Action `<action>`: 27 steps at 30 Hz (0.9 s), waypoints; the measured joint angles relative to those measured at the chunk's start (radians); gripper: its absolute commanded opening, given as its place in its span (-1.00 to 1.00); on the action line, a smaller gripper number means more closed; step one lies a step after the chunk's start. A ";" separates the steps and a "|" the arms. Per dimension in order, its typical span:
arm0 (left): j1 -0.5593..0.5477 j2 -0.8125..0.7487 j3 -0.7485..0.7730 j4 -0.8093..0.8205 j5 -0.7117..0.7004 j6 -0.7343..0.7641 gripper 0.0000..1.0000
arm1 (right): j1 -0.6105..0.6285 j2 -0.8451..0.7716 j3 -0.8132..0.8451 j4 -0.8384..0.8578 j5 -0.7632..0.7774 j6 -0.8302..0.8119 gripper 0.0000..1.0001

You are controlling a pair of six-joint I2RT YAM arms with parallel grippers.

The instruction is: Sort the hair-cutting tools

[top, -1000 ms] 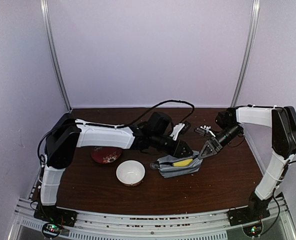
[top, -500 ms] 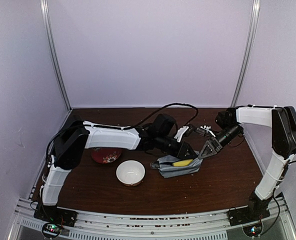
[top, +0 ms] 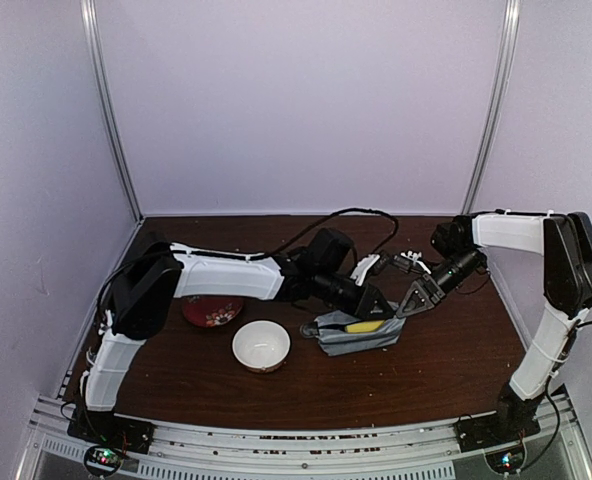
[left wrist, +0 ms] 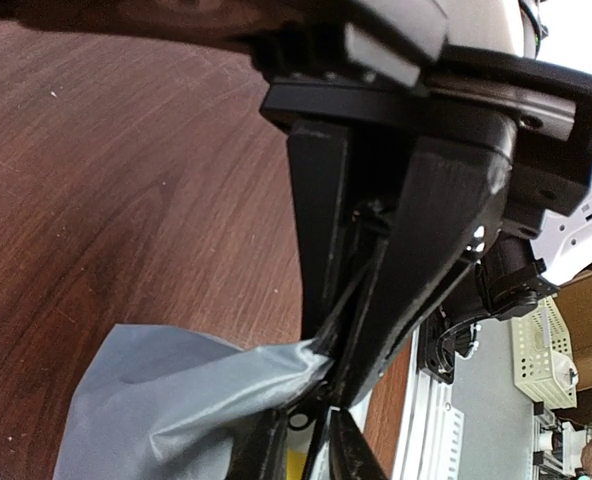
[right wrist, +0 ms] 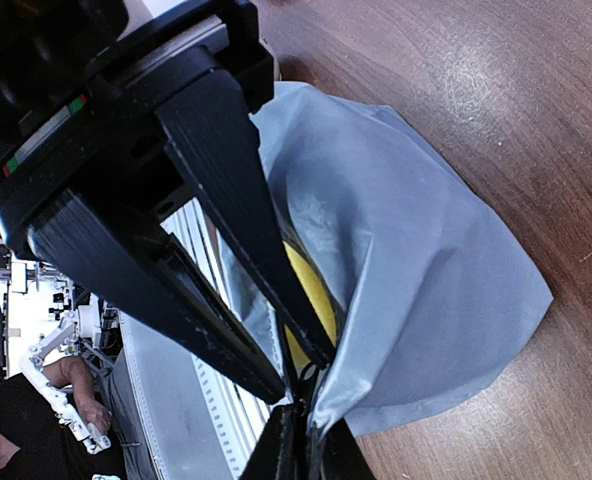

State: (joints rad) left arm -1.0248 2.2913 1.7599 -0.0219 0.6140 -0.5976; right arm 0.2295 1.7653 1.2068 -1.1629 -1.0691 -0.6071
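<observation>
Across the dark brown wooden counter (top: 446, 370), the white-and-black left arm (top: 226, 275) has slid a little to the right since a second ago. Its shoulder link and elbow sit nearer the middle, and the looping black cable (top: 356, 209) off its wrist has shifted the same way. The white-and-black right arm (top: 516, 232) has not moved, nor has the soft grey fabric pouch (top: 351, 340).

Pale lilac walls (top: 296, 100) close the counter in on three sides, with two slanted metal poles (top: 111, 110) at the back corners. The grey fabric pouch lies near the middle of the counter, a yellow thing (top: 366, 325) showing in its mouth toward the right end. A round white bowl (top: 261, 346) stands near its left end, and a red patterned plate (top: 213, 311) lies partly under the left arm.

The left fingers (top: 369, 298) reach the mouth from the left and the right fingers (top: 413, 298) from the right, tips nearly meeting. Seen from the left wrist, the left fingers (left wrist: 361, 340) are still slightly apart, closing on the pouch's grey rim, with a thin dark strip between them that cannot be identified. Seen from the right wrist, the right fingers (right wrist: 291, 315) are clamped on the rim, the yellow thing just beside them.

A small black loop (top: 307, 329), perhaps a scissor handle, pokes out at the pouch's left end, well apart from both pairs of fingers. Small black-and-silver bits (top: 406, 262) just behind the right fingers are too small to tell.
</observation>
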 measured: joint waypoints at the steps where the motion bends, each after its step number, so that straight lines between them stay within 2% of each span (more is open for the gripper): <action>1: 0.000 0.002 0.001 -0.001 0.001 0.000 -0.78 | 0.000 0.000 0.000 0.000 0.000 0.000 -0.88; 11: 0.000 0.018 0.014 0.000 0.013 -0.010 -1.00 | 0.000 0.000 0.000 0.000 0.008 0.001 -0.86; 17: 0.000 0.018 0.014 0.024 0.013 -0.015 -1.00 | 0.000 0.000 0.000 0.000 0.008 0.006 -0.41; 20: 0.000 0.016 0.007 0.040 0.012 -0.015 -1.00 | -0.004 0.000 0.000 0.001 0.011 0.005 -0.26; 27: 0.002 0.011 -0.028 0.051 0.008 -0.014 -1.00 | -0.029 0.000 0.001 -0.005 0.009 0.007 -0.28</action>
State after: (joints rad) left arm -1.0225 2.3020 1.7321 0.0288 0.6224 -0.6121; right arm 0.2005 1.7653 1.2076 -1.1675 -1.0599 -0.6003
